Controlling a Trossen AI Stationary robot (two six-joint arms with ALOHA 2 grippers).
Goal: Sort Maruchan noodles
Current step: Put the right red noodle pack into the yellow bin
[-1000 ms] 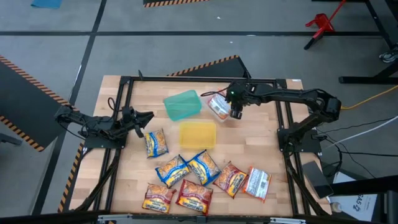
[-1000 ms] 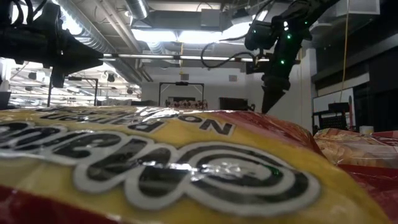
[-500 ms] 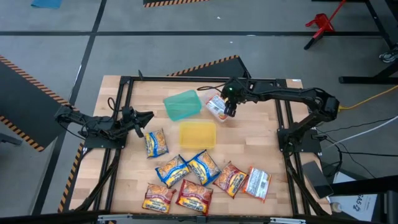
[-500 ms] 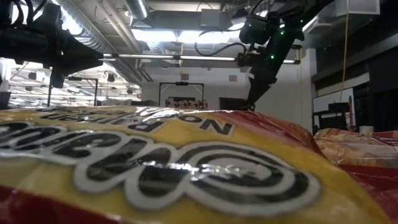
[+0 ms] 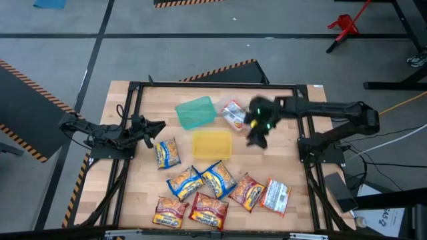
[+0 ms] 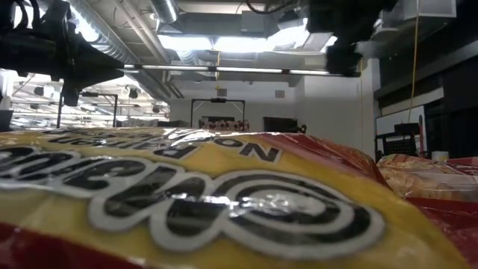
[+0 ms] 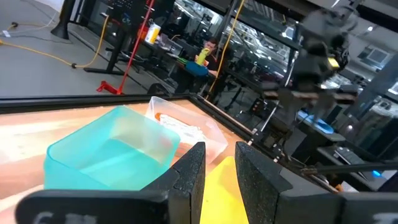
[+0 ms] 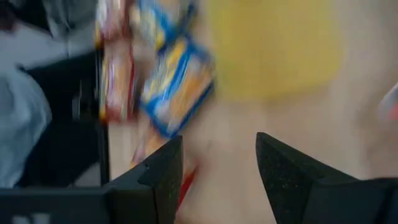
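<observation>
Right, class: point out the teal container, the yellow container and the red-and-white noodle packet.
teal container (image 5: 195,112), high view, middle of its base
yellow container (image 5: 212,144), high view, centre of its floor
red-and-white noodle packet (image 5: 275,197), high view, middle of the wrapper

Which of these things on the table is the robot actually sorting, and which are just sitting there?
Being sorted:
- flat crinkly ramen packets, blue-and-yellow, orange-red, red-and-white
- one in the clear shallow plastic container

Just sitting there:
- teal shallow plastic container
- yellow shallow plastic container
</observation>
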